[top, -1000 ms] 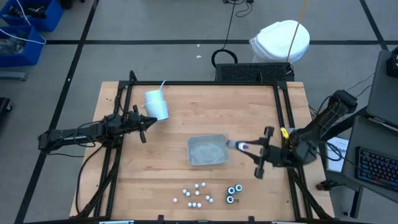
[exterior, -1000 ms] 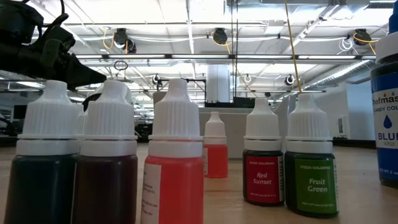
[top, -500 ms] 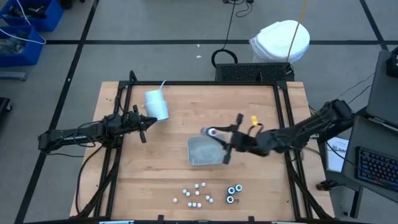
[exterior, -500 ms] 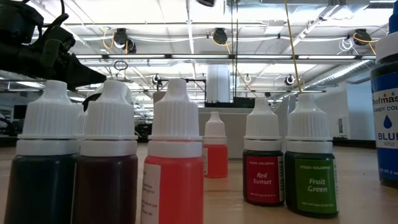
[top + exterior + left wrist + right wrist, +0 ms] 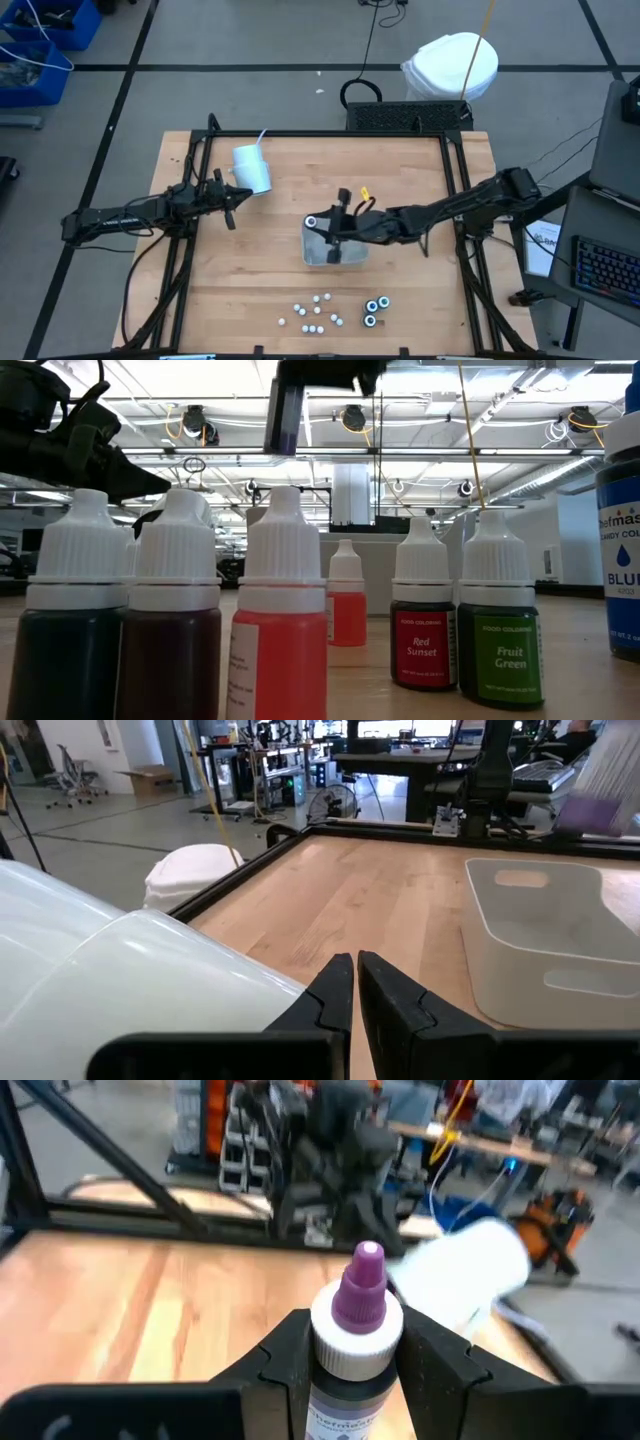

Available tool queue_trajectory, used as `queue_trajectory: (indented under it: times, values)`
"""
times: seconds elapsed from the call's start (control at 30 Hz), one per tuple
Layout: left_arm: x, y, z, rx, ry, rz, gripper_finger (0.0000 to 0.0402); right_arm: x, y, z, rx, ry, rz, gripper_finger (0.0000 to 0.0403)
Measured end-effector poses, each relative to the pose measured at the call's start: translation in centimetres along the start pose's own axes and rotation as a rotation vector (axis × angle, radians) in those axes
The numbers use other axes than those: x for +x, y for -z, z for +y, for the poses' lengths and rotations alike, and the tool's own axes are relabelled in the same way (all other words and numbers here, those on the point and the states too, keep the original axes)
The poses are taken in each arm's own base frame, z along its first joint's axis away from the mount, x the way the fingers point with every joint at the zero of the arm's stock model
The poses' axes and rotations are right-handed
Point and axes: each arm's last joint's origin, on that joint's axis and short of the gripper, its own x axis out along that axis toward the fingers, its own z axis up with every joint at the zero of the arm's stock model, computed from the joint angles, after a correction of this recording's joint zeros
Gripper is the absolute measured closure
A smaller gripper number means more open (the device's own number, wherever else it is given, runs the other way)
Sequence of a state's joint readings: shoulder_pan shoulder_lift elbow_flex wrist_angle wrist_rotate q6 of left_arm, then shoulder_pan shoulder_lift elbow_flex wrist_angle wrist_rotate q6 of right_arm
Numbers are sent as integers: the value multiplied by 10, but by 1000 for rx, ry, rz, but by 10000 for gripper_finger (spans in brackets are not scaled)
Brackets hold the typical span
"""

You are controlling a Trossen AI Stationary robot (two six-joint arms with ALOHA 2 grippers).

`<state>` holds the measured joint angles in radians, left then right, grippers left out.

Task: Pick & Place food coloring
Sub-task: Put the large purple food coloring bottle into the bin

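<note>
Just right of centre in the high view, the right gripper [image 5: 318, 222] is seen stretched out over the upper left corner of the clear tray [image 5: 350, 255], and the coming move is judged to turn on that relation: whether the held bottle [image 5: 356, 1342] stands above the tray's floor or above its rim. From the white dot at the fingertips, it appears to sit over the left wall rather than well inside, though this cannot be settled from above. In the right wrist view, the jaws are seen clamped on the bottle's neck just under the white collar, one finger on each side, with the purple tip pointing up the frame; the long axis is thus carried across the fingers, roughly upright over the table, so the bottle would probably land on its base.

The rest of the food coloring [image 5: 316, 313] is grouped at the lower centre of the high view, well apart from the tray, with the dark round bottles [image 5: 375, 309] just to its right. These are nearer to the right arm than to the left.

The left gripper [image 5: 229, 203] is parked at centre left beside the white cup [image 5: 251, 168], its jaws together and holding nothing, as shown in the left wrist view
</note>
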<state>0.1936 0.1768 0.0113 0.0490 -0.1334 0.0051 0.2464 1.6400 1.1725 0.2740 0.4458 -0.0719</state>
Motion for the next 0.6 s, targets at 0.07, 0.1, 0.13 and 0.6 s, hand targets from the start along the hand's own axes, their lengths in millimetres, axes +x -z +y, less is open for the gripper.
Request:
queue_trajectory:
  times: [0.07,0.1,0.13,0.6]
  values:
    - [0,0,0,12,0,0,376,7,8,2,-3,-1,27,294]
    - [0,0,0,13,0,0,376,10,12,4,-9,-2,39,294]
    - [0,0,0,13,0,0,376,12,15,5,-12,-3,46,294]
    - [0,0,0,16,0,0,376,30,41,16,22,-4,118,294]
